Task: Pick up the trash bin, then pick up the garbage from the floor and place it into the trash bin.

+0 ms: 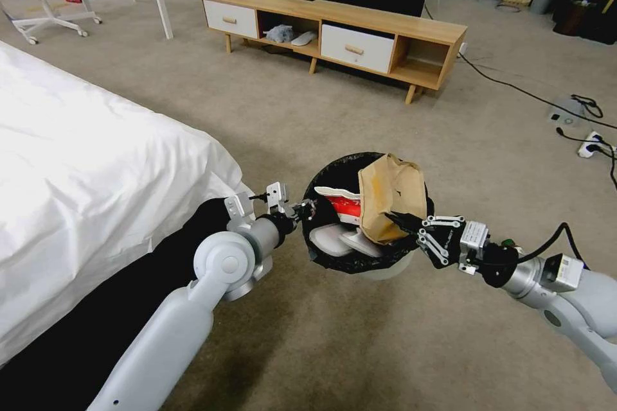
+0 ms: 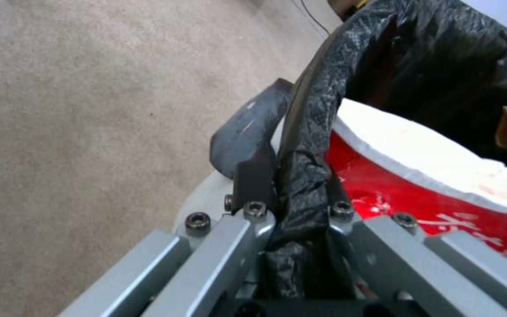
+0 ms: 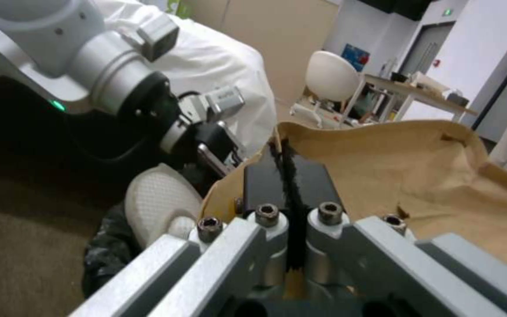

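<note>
A: Status. Left gripper [image 1: 302, 210] is clamped on the rim of the trash bin [image 1: 385, 268]; the left wrist view shows the jaws closed with the black liner [image 2: 306, 145] pinched between them. The bin is held up off the carpet [image 1: 308, 115], beside the bed [image 1: 83, 160].

B: Right side?

A: Right gripper [image 1: 403, 221] is closed on the edge of the brown paper bag [image 1: 389, 196]. The right wrist view shows the bag's edge squeezed between the pads [image 3: 265, 185]. The bag is standing in the mouth of the bin and sticks up above the rim.

B: Risks?

A: Three. One: the bag is tall and rests on the red-white paper cup [image 1: 339, 203], so on release it may tip out over the rim rather than drop in. Two: the left gripper holds mostly liner plus a thin rim, so if the plastic slips, the bin sags or falls. Three: pushing the bag down levers against that one-sided hold.

B: What can't you see?

A: The bin's white wall is mostly hidden, with only a sliver showing under the liner. There are pale rounded items [image 1: 340, 241] low in the bin, which I can't identify. Can't tell how much rim is actually between the left gripper's jaws, and can't tell how deep the bag sits.
</note>
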Tool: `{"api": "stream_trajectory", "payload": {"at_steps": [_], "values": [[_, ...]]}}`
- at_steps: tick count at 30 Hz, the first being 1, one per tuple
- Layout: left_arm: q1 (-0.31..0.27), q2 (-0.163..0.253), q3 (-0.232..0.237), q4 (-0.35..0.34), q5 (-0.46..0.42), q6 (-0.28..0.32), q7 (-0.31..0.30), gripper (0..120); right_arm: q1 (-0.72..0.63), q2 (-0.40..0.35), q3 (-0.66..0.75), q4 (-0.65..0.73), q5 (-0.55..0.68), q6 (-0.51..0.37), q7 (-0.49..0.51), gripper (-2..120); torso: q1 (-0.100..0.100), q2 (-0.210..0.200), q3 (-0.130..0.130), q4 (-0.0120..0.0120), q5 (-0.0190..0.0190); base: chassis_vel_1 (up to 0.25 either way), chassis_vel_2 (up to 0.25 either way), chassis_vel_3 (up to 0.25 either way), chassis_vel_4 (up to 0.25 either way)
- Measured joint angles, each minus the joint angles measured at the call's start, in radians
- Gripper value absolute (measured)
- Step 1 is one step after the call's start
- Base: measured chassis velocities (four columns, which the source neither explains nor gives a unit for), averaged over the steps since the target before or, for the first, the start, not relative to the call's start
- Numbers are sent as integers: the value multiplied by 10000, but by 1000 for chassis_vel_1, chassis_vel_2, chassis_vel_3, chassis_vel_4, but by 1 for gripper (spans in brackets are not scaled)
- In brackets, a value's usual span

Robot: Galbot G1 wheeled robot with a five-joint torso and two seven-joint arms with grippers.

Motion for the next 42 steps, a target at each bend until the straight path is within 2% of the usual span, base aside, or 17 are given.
{"api": "stream_trajectory", "payload": {"at_steps": [11,22,32,42], "values": [[177,68,53,-321,-16,37,-7,3,487,158,-405,-396,79,-120,209,0,0,0,0,0,0,0,0,0,0],[118,120,150,-357,-24,47,114,3,831,234,-816,-553,122,-233,382,0,0,0,0,1,0,0,0,0,0],[-260,12,283,21,-32,-5,227,3,878,171,-910,-627,144,-274,422,0,0,0,0,0,-1,0,0,0,0],[-800,-326,447,659,-28,-253,238,3,839,112,-838,-662,159,-270,416,0,0,0,0,0,0,0,0,0,0]]}}
